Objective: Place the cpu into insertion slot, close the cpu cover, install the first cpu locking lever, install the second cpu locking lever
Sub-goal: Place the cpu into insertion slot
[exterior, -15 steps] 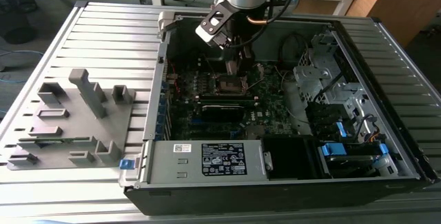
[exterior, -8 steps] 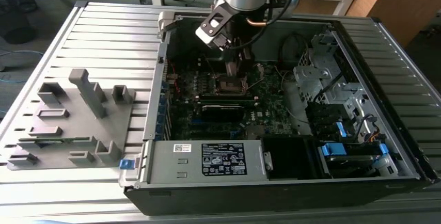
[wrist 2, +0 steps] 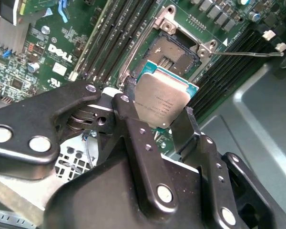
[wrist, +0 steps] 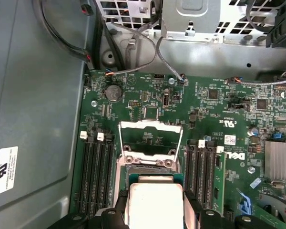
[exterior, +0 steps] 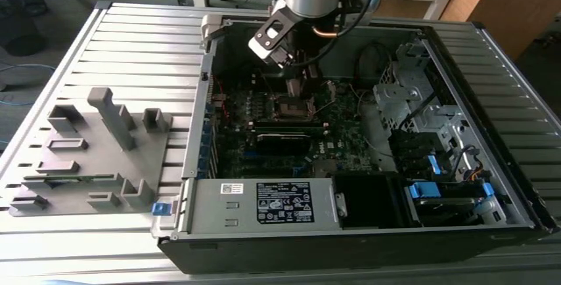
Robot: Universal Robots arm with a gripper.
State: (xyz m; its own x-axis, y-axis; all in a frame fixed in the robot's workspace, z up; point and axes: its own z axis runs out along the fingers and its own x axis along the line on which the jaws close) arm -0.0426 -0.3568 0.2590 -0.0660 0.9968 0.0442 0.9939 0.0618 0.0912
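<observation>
My gripper [wrist 2: 159, 113] is shut on the cpu [wrist 2: 163, 98], a flat square chip with a silver-grey top and a green edge, pinched between two black fingers [wrist 2: 131, 125]. The cpu hangs tilted just above and beside the insertion slot [wrist 2: 174, 53], a dark square socket whose contacts lie bare. In the first wrist view the cpu [wrist: 155, 206] sits in the gripper [wrist: 155, 202] over the slot [wrist: 149, 171], and the cpu cover [wrist: 150, 124] stands swung open behind it. A thin wire locking lever [wrist 2: 248, 53] sticks out sideways from the socket. In the exterior view the gripper [exterior: 293, 88] hovers inside the case over the slot [exterior: 293, 109].
Long black memory slots [wrist: 96, 176] flank the socket on both sides. The open computer case [exterior: 201, 68] holds a power supply [exterior: 263, 203], drive bays [exterior: 421, 114] and loose cables [wrist: 128, 52]. A grey fixture tray [exterior: 88, 153] lies at the exterior view's left.
</observation>
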